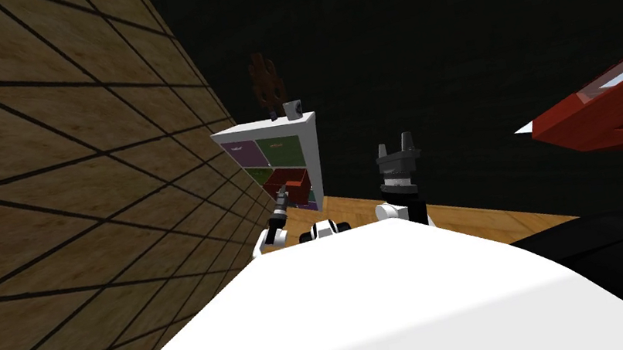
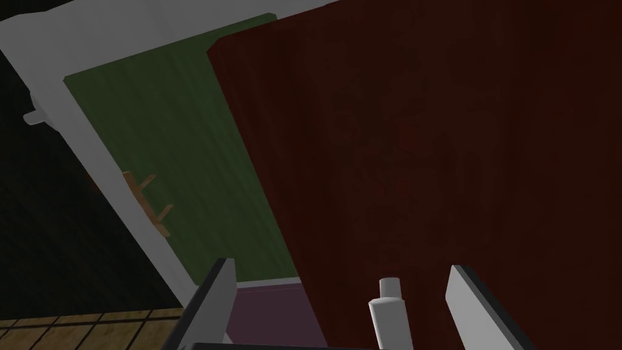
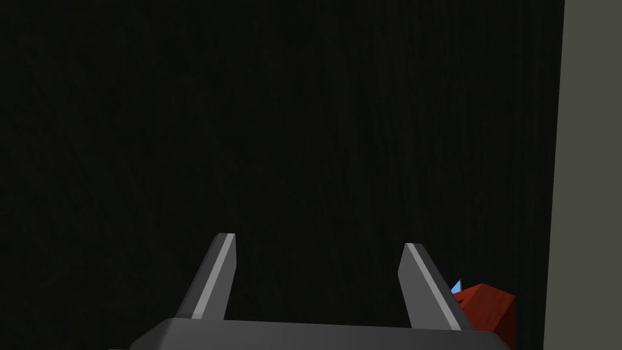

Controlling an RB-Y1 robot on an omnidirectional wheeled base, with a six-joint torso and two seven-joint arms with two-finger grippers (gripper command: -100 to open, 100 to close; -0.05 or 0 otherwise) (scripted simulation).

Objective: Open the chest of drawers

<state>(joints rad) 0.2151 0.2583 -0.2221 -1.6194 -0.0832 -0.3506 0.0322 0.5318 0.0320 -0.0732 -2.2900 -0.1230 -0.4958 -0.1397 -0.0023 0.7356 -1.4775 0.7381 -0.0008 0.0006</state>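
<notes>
The white chest of drawers [image 1: 312, 149] with its grid of coloured fronts stands ahead on our left, hard against the tan plank-patterned wall [image 1: 50, 163]. Its dark red box-shaped drawer [image 1: 286, 184] already juts out of the frame, so we judge the opening partly done. Our left wrist view looks straight onto that red front [image 2: 455, 152], with the flat green drawer front [image 2: 176, 164] next to it. The small light grey cylindrical knob [image 2: 389, 307] stands between the blades of our left gripper [image 2: 341, 265]. The blades are spread wide and touch nothing, and the knob sits nearer one blade than the other. To do this step well, we should shift the hand sideways until the knob is centred and close down on its stem. Then we should draw back square to the front, since a skewed pull could bind the drawer in its frame. Our right gripper [image 1: 393, 144] hangs raised to the side, blades spread and empty.
</notes>
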